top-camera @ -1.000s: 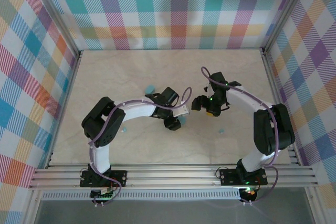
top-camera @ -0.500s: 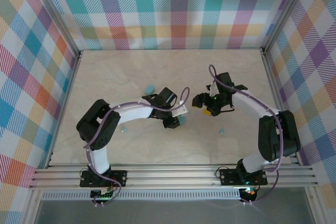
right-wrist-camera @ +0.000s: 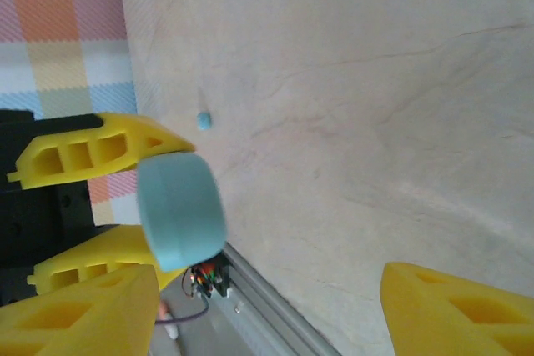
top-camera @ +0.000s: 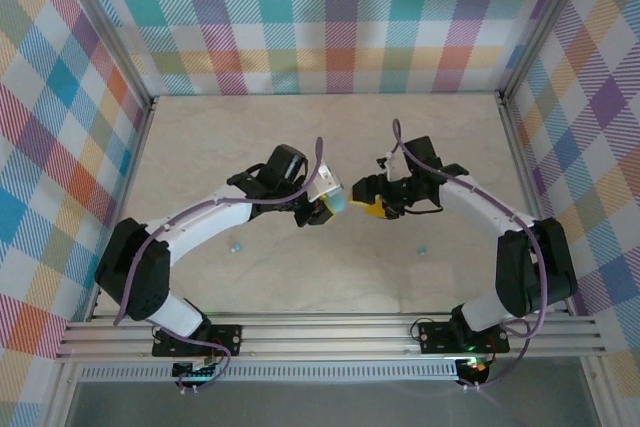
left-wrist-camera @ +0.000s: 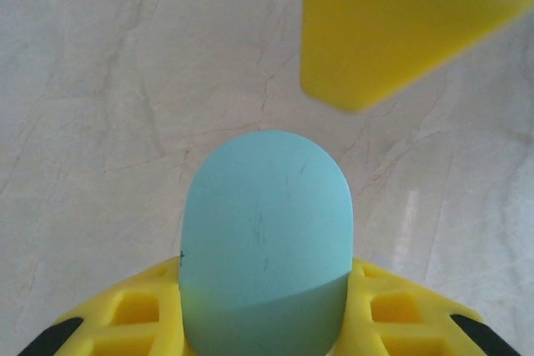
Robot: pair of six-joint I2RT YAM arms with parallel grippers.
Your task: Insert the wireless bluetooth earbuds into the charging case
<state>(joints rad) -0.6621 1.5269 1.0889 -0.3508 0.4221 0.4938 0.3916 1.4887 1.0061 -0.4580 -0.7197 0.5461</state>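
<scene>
Left gripper (top-camera: 325, 210) clamped on light-blue charging case (left-wrist-camera: 265, 248), raised over table (top-camera: 250, 137) centre. Right gripper (top-camera: 368, 198) spread, empty, just beside case. One earbud (top-camera: 234, 244) loose toward front-left, second earbud (top-camera: 421, 248) front-right. Likely step: presenting case. Next: probably right jaws square up on it.

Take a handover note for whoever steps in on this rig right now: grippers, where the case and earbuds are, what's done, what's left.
Left gripper: shut on the light-blue charging case, held off the table between the arms.
Right gripper: open, empty, facing the case close by.
Earbud lies loose on the table by the left arm; second earbud by the right arm.
Done: case picked up.
Left: case looks closed; open it, then pick up and seat the earbuds.
</scene>
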